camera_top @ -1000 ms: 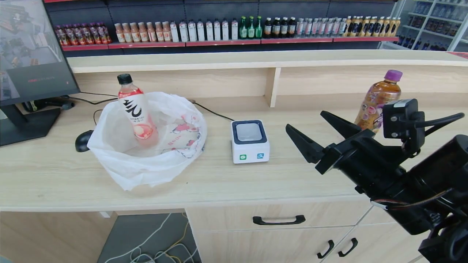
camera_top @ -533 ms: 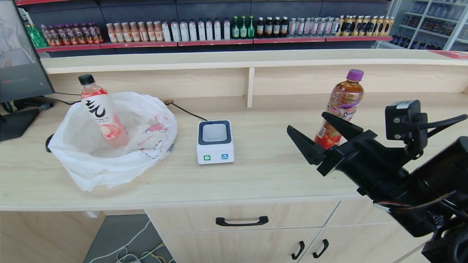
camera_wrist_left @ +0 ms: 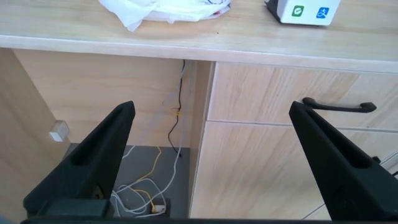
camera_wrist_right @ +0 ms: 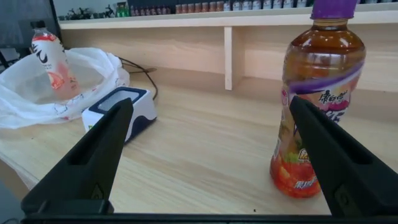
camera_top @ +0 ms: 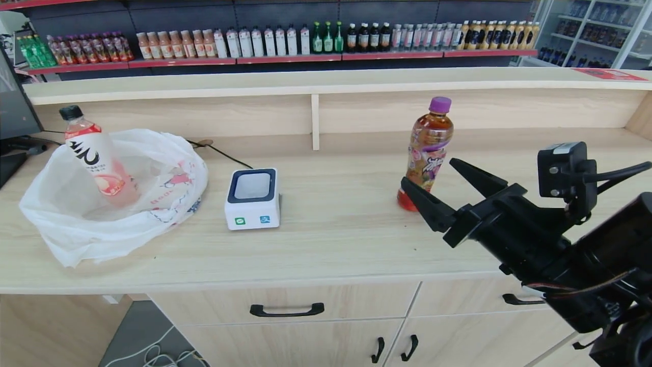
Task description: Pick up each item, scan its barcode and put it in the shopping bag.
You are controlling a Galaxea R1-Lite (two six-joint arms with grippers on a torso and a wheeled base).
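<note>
An amber drink bottle with a purple cap [camera_top: 430,148] [camera_wrist_right: 317,106] stands upright on the wooden counter [camera_top: 331,239] at the right. My right gripper [camera_top: 427,171] [camera_wrist_right: 210,102] is open just in front of it, empty, with the bottle near one finger. A white shopping bag [camera_top: 168,168] [camera_wrist_right: 93,74] lies open at the left, holding a pink bottle with a black cap [camera_top: 97,155] [camera_wrist_right: 53,59]. The white barcode scanner [camera_top: 253,199] [camera_wrist_right: 121,109] [camera_wrist_left: 305,9] sits between bag and amber bottle. My left gripper [camera_wrist_left: 211,106] is open in front of the counter's front edge.
Drawers with black handles [camera_top: 287,310] [camera_wrist_left: 339,106] run under the counter. A raised shelf with a divider [camera_top: 315,122] backs the counter. A black monitor [camera_top: 12,112] stands at the far left. Shelves of bottles [camera_top: 305,41] line the wall behind.
The head view has swung to the right, so bag and scanner sit further left in the picture. My open right gripper now points to the left of the amber bottle, closer to it than before.
</note>
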